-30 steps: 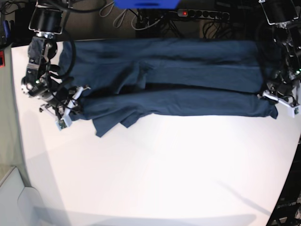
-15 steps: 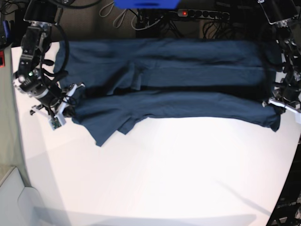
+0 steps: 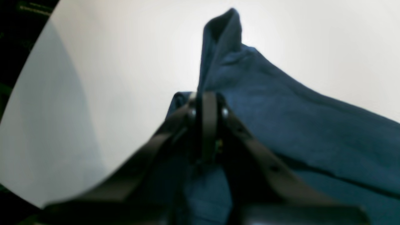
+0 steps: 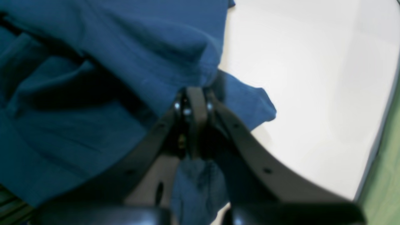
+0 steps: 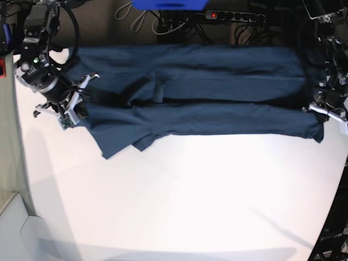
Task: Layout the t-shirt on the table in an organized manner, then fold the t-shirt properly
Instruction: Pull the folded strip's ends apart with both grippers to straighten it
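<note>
Both your grippers pinch the t-shirt (image 5: 196,103) ends.
Left gripper (image 3: 204,103) and right gripper (image 4: 192,101) look blurred; their clamped fingertips stay buried in cloth.

This looks like a robotics lab or test bench. A large white table (image 5: 179,206) with a curved edge fills the view, and behind it a power strip (image 5: 231,16) with a lit red switch lies among tangled cables (image 5: 157,24) on a dark floor.
</note>
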